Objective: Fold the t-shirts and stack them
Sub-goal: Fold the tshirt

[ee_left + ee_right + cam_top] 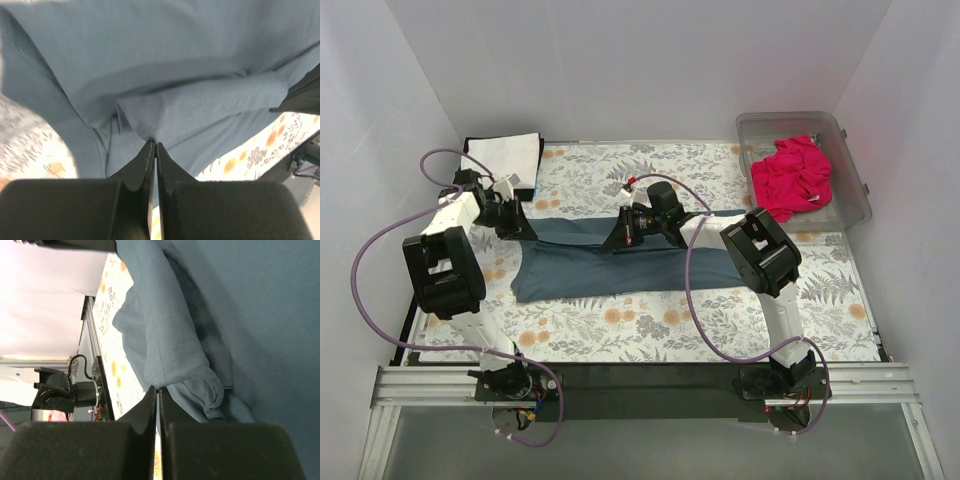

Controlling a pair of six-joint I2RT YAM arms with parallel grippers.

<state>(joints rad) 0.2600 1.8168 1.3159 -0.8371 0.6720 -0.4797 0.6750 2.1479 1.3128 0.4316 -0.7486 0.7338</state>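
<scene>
Top external: left claw (153, 143) and right claw (158, 389) tight on blue t-shirt (590, 266), pink t-shirt (796, 176) in bin (761, 122), white t-shirt (506, 152) far-left.

Plain white walls (640, 60) close the space in at 9, 12 and 3 o'clock, under soft, even light with only faint shadows. A floral-patterned cloth with grey ferns and orange flowers (720, 320) covers most of the desk (660, 375), which shows bare and black at 6 o'clock, beside a silver aluminium rail (420, 385).
</scene>
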